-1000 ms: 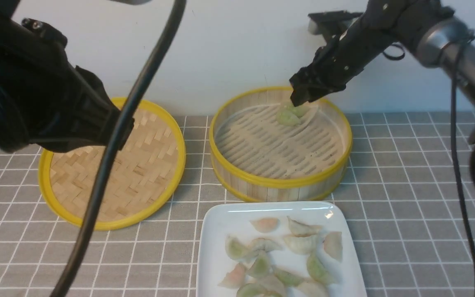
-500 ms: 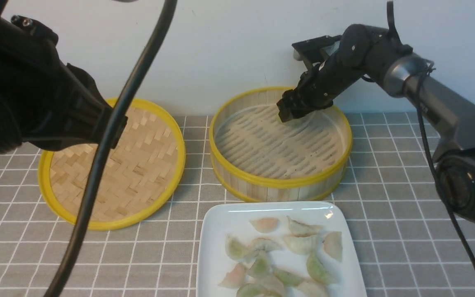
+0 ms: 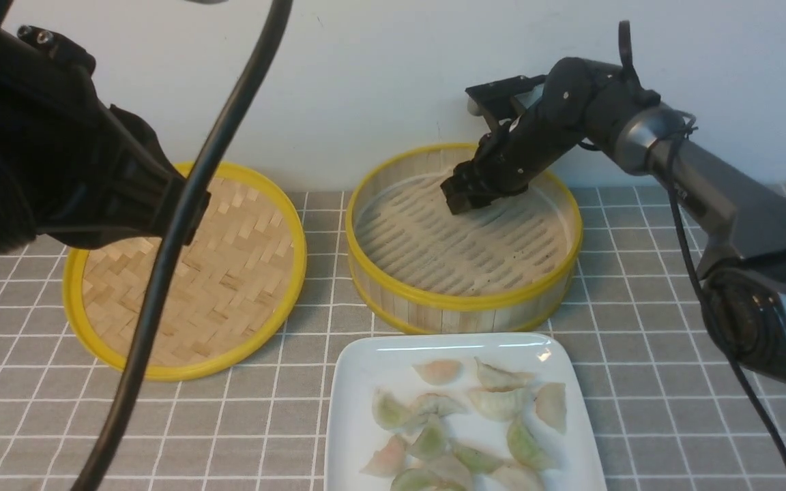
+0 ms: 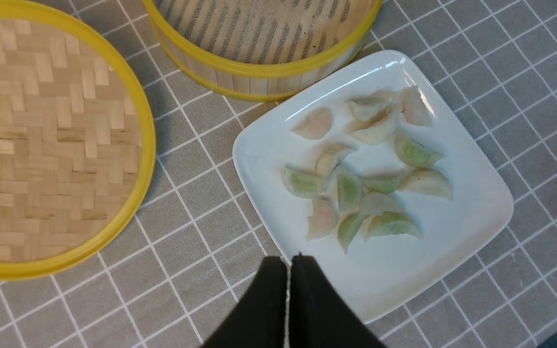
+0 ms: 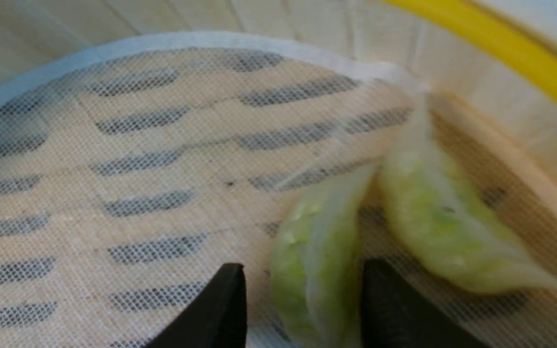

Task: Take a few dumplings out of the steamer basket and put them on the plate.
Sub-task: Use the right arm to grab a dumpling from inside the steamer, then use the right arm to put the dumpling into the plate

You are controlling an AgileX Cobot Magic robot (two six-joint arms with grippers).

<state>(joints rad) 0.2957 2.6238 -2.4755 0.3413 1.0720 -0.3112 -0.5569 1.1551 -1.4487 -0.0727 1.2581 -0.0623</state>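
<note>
The steamer basket (image 3: 461,303) stands behind the plate (image 3: 359,368), which holds several pale dumplings (image 3: 495,402). My right gripper (image 3: 458,201) is low inside the basket near its back wall, and in the front view it hides the dumplings there. In the right wrist view the right gripper (image 5: 303,266) is open, its jaws on either side of one green dumpling (image 5: 307,232); a gap shows beside one finger. A second dumpling (image 5: 433,217) lies just beyond, by the basket wall. My left gripper (image 4: 288,258) hangs shut and empty high to the left of the plate.
A shallow yellow-rimmed woven bamboo lid (image 3: 188,273) lies flat to the left of the basket. A grey checked cloth (image 3: 673,354) covers the table. A white mesh liner (image 5: 138,159) covers the basket floor. The left arm's black body and cable (image 3: 161,286) fill the front view's left.
The right gripper has dropped and shifted left into the basket, down over the dumplings that showed there a second ago. The left arm has barely moved.
</note>
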